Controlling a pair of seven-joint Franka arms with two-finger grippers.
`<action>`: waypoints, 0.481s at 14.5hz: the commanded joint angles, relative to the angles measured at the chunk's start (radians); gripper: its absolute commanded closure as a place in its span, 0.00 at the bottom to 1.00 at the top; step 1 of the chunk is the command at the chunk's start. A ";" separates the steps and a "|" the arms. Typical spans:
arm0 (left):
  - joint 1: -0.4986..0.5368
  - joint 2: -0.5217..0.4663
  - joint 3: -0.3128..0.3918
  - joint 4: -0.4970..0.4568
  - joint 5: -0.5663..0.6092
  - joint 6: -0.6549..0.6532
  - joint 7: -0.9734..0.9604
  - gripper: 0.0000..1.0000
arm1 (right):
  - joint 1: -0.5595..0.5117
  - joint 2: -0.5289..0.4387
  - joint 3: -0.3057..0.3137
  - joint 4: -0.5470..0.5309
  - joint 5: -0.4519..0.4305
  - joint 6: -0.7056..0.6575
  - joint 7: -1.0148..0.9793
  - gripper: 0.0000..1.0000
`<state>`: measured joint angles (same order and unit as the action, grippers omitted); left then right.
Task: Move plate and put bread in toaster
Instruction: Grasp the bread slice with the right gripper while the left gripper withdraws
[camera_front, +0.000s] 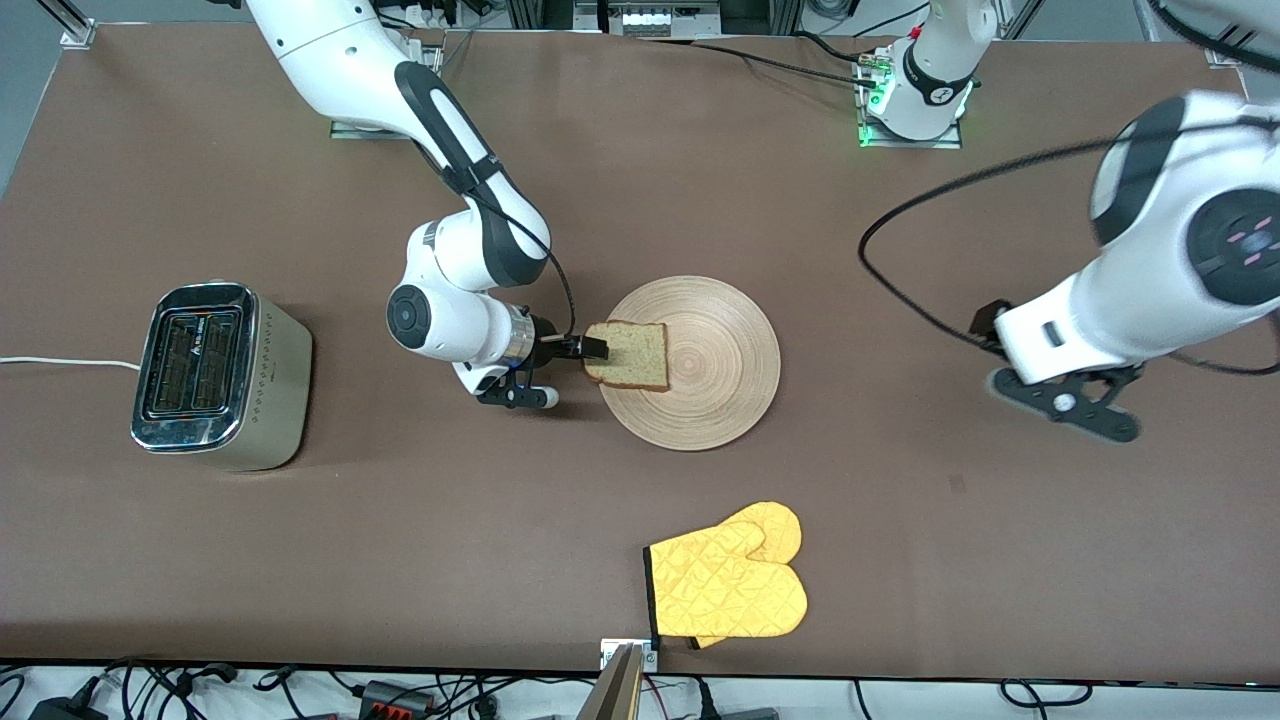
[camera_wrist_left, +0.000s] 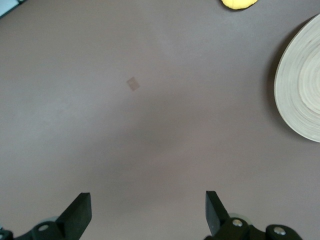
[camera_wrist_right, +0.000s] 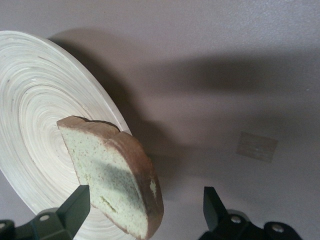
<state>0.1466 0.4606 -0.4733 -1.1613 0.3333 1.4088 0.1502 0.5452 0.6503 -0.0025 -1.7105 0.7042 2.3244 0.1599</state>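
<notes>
The light-wood plate (camera_front: 720, 370) lies mid-table. The bread (camera_front: 630, 355) rests on its rim toward the right arm's end of the table and overhangs the edge. My right gripper (camera_front: 592, 347) is turned sideways at that overhanging edge. In the right wrist view the bread (camera_wrist_right: 110, 170) sits between the wide-open fingers of the gripper (camera_wrist_right: 145, 197), close to one finger, with the plate (camera_wrist_right: 35, 100) alongside. The toaster (camera_front: 215, 375) stands toward the right arm's end, slots up. My left gripper (camera_front: 1065, 405) hangs open and empty (camera_wrist_left: 146, 199) over bare table beside the plate (camera_wrist_left: 305, 95).
A yellow oven mitt (camera_front: 730, 585) lies near the table's front edge, nearer the camera than the plate; its tip shows in the left wrist view (camera_wrist_left: 239, 3). The toaster's white cord (camera_front: 60, 362) runs off the table's end. A small tape patch (camera_front: 957, 484) marks the table.
</notes>
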 joint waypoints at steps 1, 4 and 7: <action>-0.010 0.015 0.010 0.112 -0.003 -0.099 -0.003 0.00 | 0.019 0.020 -0.007 0.020 0.031 0.013 0.012 0.04; -0.066 -0.060 0.146 0.057 -0.156 -0.097 -0.169 0.00 | 0.019 0.026 -0.008 0.023 0.041 0.010 0.007 0.08; -0.177 -0.224 0.370 -0.162 -0.269 0.014 -0.199 0.00 | 0.019 0.026 -0.008 0.028 0.040 0.006 0.006 0.17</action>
<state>0.0464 0.3911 -0.2423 -1.1262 0.1210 1.3311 -0.0184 0.5528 0.6633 -0.0024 -1.7060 0.7233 2.3294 0.1606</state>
